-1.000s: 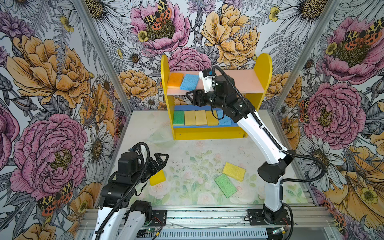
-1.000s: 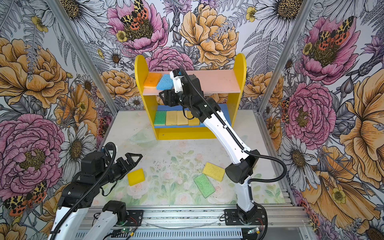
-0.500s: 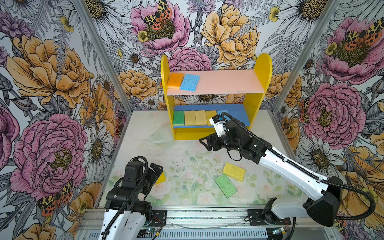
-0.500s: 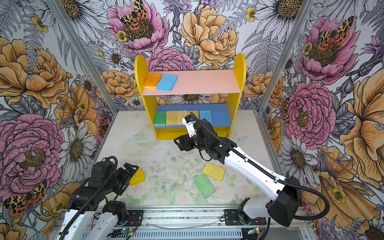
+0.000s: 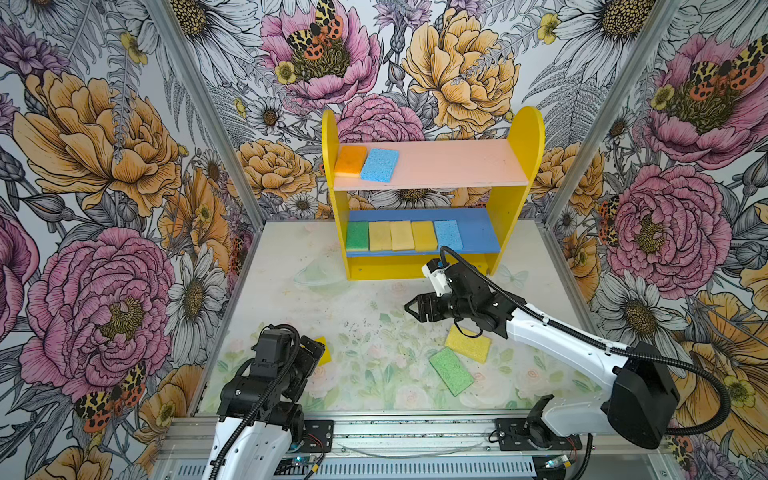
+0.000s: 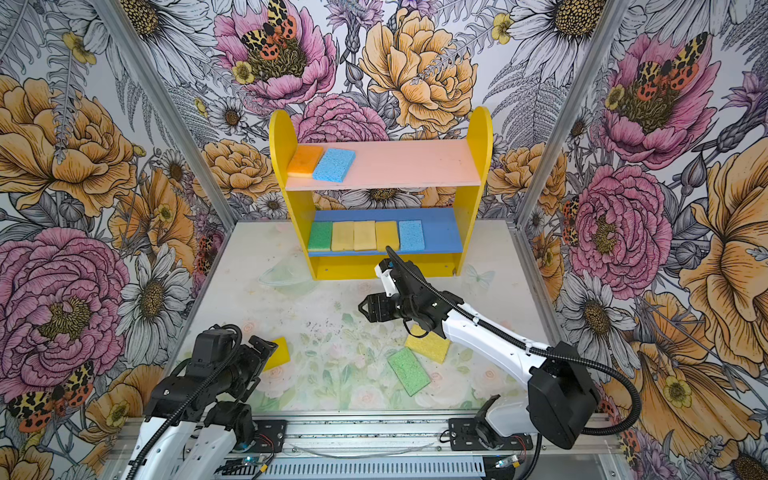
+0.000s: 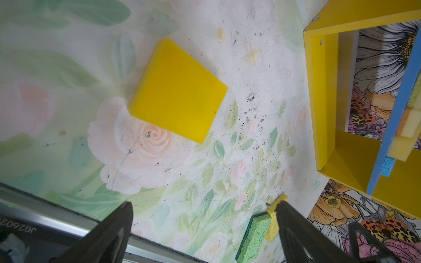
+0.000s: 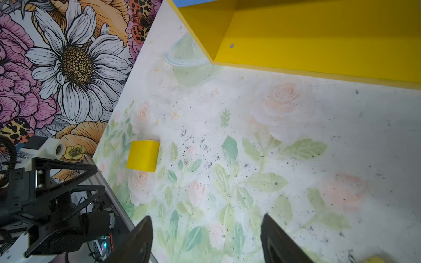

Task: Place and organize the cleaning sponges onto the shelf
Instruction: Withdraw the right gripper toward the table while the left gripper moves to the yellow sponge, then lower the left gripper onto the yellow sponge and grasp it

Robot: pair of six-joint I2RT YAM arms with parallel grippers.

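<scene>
The shelf [image 5: 525, 137] stands at the back. An orange sponge [image 5: 350, 160] and a blue sponge [image 5: 379, 164] lie on its pink board, and several sponges [image 5: 401, 235] sit in a row on the blue board. On the table lie a bright yellow sponge [image 7: 177, 91], a paler yellow sponge [image 5: 468, 344] and a green sponge [image 5: 451, 371]. My left gripper [image 7: 204, 205] is open and empty, just short of the bright yellow sponge [image 5: 323, 351]. My right gripper [image 8: 206, 218] hangs open and empty over the table's middle [image 5: 411, 309], left of the pale yellow sponge.
Floral walls close in the left, back and right sides. A metal rail [image 5: 415, 428] runs along the front edge. The right half of the pink board [image 5: 469, 162] and the right end of the blue board [image 5: 480, 232] are bare.
My right arm has drawn back from the pink board, leaving the blue sponge there, and come down over the table. My left gripper has lowered and pulled back toward the front.
</scene>
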